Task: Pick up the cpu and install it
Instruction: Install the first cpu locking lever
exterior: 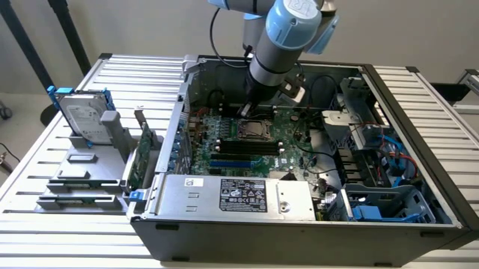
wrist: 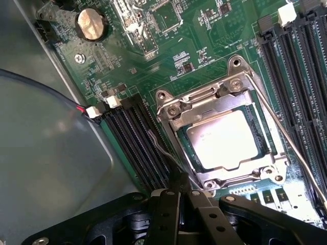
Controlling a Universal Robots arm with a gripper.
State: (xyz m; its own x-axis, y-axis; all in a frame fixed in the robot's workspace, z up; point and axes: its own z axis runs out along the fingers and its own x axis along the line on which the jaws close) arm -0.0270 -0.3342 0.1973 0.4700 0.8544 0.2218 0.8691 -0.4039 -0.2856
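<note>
We see the gripper [wrist: 179, 196] with its fingers [wrist: 171, 204] clenched together and grasping nothing, hanging just above the motherboard [wrist: 204, 46] inside the open computer case [exterior: 299, 224]. The cpu [wrist: 225, 140] sits in its socket, framed by the metal socket bracket [wrist: 176, 109], just beside the fingers. The hard drive [exterior: 84, 117] stands on the desk [exterior: 45, 168] outside the case.

Dull silver-grey square metal cpu [wrist: 223, 140] framed by a bright silver steel socket bracket [wrist: 176, 109]; dark green printed motherboard [wrist: 214, 56] with fine pale markings, black memory slots [wrist: 134, 135] and a copper-toned round coin battery [wrist: 91, 24]. Light blue and grey jointed robot arm [exterior: 288, 28]; black metal gripper [wrist: 180, 204]. Silver rectangular hard drive [exterior: 81, 117] edged by a blue bracket.
</note>
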